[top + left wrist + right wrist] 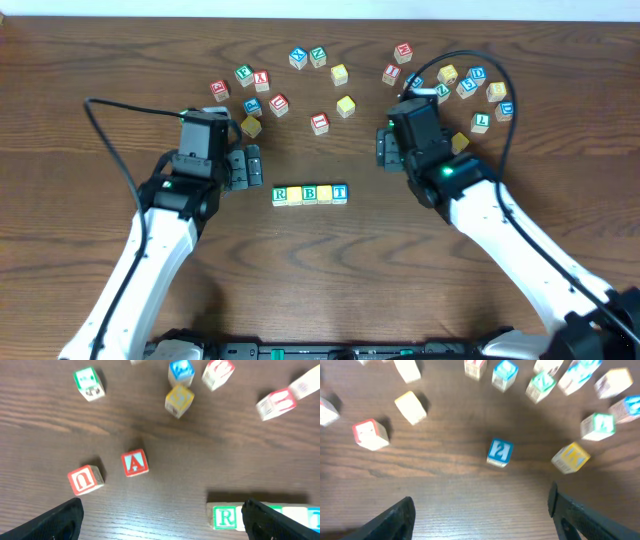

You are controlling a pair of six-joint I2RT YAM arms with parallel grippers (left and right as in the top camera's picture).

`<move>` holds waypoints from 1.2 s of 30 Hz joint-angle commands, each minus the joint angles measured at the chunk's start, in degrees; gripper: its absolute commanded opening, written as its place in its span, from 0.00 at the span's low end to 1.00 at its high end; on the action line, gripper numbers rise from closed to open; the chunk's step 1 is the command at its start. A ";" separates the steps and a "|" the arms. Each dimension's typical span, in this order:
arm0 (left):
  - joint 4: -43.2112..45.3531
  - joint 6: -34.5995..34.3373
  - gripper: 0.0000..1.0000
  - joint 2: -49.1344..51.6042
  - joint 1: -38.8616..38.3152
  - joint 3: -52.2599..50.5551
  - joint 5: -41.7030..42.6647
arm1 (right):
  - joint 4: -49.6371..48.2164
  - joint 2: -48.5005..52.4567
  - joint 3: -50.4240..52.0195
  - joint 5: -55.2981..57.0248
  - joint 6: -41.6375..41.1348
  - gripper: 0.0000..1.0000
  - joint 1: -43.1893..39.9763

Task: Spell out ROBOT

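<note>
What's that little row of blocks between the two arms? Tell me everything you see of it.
The row of blocks is five small wooden cubes on the brown table, touching side by side in a straight line. Tops read green R, yellow, green B, yellow, blue T; the yellow letters are too small to read. The left fingers and right fingers are both off it.

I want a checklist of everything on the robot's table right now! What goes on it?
Surface: dark wooden table, no spills seen.
Job's things: one touching row of R cube, first yellow cube, B cube, second yellow cube, T cube.
Clutter: loose cubes scattered behind the row, including red A cube and blue 2 cube.
Grippers: left end effector open, empty; right end effector open, empty.
Cables: left cable and right cable, black loops by the arms.
Surroundings: nothing seen.
</note>
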State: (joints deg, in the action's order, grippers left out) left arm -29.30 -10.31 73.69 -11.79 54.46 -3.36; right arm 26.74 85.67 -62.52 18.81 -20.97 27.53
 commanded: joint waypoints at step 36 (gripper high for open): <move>0.02 -0.09 0.99 -2.14 -0.13 1.29 -0.15 | 3.06 -1.77 -0.68 -0.33 3.04 0.99 -0.44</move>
State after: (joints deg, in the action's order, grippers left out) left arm -29.34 -10.33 71.61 -11.79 54.46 -3.36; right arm 29.74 84.20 -62.52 18.39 -18.61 26.89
